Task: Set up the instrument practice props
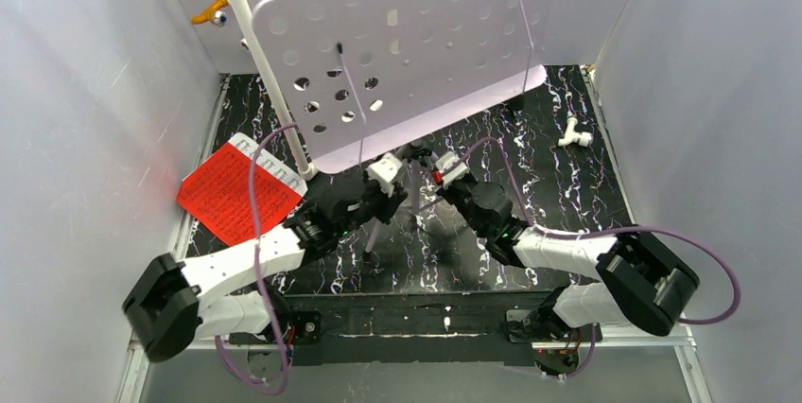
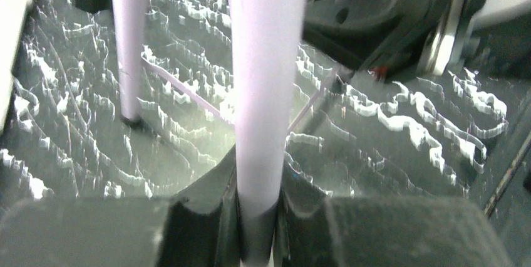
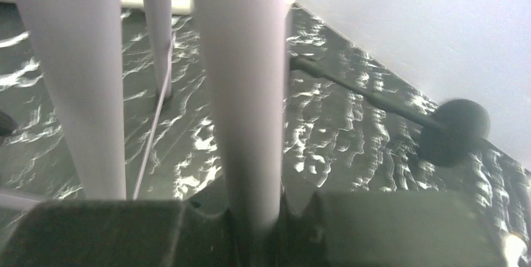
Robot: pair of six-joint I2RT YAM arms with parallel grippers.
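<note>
Beneath the broad desk panel of the lilac perforated music stand (image 1: 416, 34), both arms are reaching in low among its tripod legs (image 2: 129, 41). The left gripper (image 1: 383, 183) is clamping one leg narrowly between its dark pads, the tube rising straight out of the jaws in its wrist view. The right gripper (image 1: 443, 173) is pinching what appears to be a neighbouring leg in the same narrow way.

Holding low on two legs is probably a way of steadying a top-heavy prop. The panel is leaning toward the camera, and a single grip would likely let it swing. At least one free leg is resting its foot on the black marbled table (image 1: 567, 195), so the stand is standing near the table's middle, just beside the white PVC pipe (image 1: 260, 53), and I judge it is being squared up rather than carried.

The red music sheet (image 1: 232, 197) is lying flat at the left side, apart from the stand, presumably waiting until the panel is stable enough to take it. The small black microphone (image 3: 454, 130) is showing in the right wrist view near the right wall, its stem slanting. Whether it is sitting on its base I cannot tell. A white sheet is partly showing from under the red one.
</note>
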